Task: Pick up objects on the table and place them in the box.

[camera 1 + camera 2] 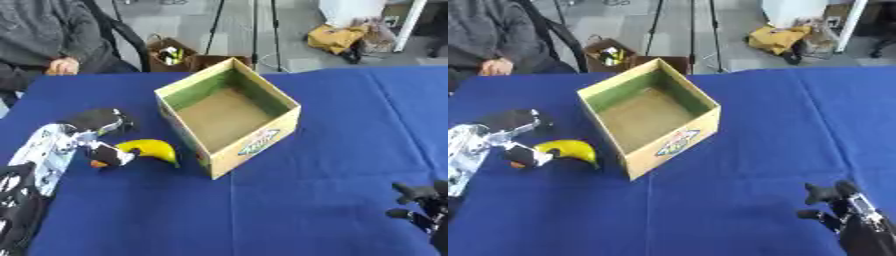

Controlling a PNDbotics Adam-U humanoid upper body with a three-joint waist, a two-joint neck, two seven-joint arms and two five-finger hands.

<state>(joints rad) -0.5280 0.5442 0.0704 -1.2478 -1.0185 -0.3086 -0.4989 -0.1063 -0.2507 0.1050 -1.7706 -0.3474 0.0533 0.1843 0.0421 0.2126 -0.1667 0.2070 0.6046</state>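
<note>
A yellow banana [153, 149] lies on the blue tablecloth just left of the open cardboard box [229, 115], whose inside holds nothing. My left hand [99, 125] comes in from the lower left and sits over the banana's left end. Its fingers [111, 155] are open over that end, where a bit of orange shows. The hand hides the banana's left tip. My right hand [837, 200] hovers at the lower right corner, fingers pointing left and relaxed, far from the box.
The blue table [332, 125] runs wide to the right of the box. A seated person [48, 35] is at the far left edge, hand off the table. Beyond the table stand a small brown box [171, 55] and tripod legs.
</note>
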